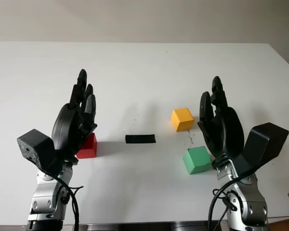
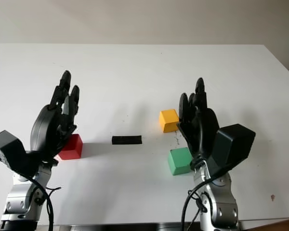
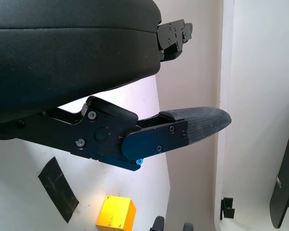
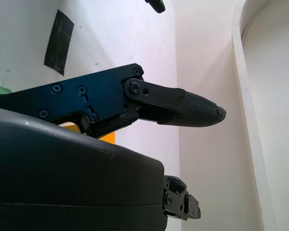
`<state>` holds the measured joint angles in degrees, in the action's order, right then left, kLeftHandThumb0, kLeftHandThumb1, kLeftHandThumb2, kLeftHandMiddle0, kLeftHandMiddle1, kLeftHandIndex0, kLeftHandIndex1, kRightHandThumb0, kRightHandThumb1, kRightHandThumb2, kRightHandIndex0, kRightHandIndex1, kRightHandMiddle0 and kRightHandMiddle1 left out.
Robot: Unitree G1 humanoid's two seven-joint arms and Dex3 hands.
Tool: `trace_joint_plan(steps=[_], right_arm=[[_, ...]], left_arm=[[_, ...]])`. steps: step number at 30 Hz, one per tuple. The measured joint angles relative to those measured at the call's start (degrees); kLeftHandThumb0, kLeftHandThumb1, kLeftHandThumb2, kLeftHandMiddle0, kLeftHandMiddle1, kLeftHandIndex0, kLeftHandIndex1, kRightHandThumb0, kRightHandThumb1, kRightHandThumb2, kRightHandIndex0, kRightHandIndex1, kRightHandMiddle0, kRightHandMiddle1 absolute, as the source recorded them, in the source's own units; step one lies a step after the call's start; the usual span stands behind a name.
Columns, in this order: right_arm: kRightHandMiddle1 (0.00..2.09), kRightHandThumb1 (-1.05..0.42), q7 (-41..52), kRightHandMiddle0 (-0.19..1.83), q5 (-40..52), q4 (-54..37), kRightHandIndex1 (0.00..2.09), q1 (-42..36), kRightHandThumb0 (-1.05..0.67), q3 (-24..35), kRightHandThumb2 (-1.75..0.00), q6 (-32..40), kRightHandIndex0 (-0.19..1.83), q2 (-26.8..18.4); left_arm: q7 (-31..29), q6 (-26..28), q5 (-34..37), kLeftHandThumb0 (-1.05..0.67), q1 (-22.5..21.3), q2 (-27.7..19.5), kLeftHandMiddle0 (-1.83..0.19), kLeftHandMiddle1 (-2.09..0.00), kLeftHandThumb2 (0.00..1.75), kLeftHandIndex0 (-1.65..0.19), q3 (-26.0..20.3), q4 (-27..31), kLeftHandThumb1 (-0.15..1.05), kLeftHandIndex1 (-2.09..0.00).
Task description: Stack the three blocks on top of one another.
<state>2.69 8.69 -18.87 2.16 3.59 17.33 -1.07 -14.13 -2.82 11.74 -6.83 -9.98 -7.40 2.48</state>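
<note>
Blocks: three small solid-coloured cubes, all apart from one another on the white table [image 1: 144,72], none stacked.
Red block: red cube [image 2: 71,147] just beside the left hand on its inner side, partly hidden behind the palm; contact cannot be judged from here.
Yellow block: yellow cube [image 1: 182,119] just inward of the right hand's fingers, standing on the table; seen too from the left wrist [image 3: 116,213].
Green block: green cube [image 1: 197,160] just beside the right hand's palm on its inner side, nearer the robot than the yellow one; whether the two touch is hard to tell.
Left hand: black three-finger hand [image 1: 76,120], raised above the table's left part, fingers extended and pointing away from the robot, holding nothing.
Right hand: black three-finger hand [image 1: 220,122], raised above the table's right part, fingers extended away from the robot, holding nothing.
Tape strip: flat black rectangular strip [image 1: 140,139] lying on the table between the two hands, near the red block's side of the yellow block.
</note>
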Motion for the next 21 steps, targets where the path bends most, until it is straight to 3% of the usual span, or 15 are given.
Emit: trace_joint_plan(steps=[17,21], right_arm=[[0.0,-1.05,0.38,-0.19,-0.27,1.54,0.0,1.1,-0.64,-0.05,-0.62,0.22,-0.19,-0.8],[0.0,-1.05,0.33,-0.19,-0.4,1.58,0.0,1.24,-0.65,-0.29,-0.61,0.07,-0.19,-0.78]], left_arm=[[0.19,0.33,0.21,-0.75,-0.31,-0.01,0.18,-0.05,0.61,0.17,0.12,-1.41,1.05,-0.06],[0.48,1.11,-0.03,-0.75,-0.3,-1.53,0.16,-0.06,0.58,0.17,-0.58,1.58,1.05,-0.06]])
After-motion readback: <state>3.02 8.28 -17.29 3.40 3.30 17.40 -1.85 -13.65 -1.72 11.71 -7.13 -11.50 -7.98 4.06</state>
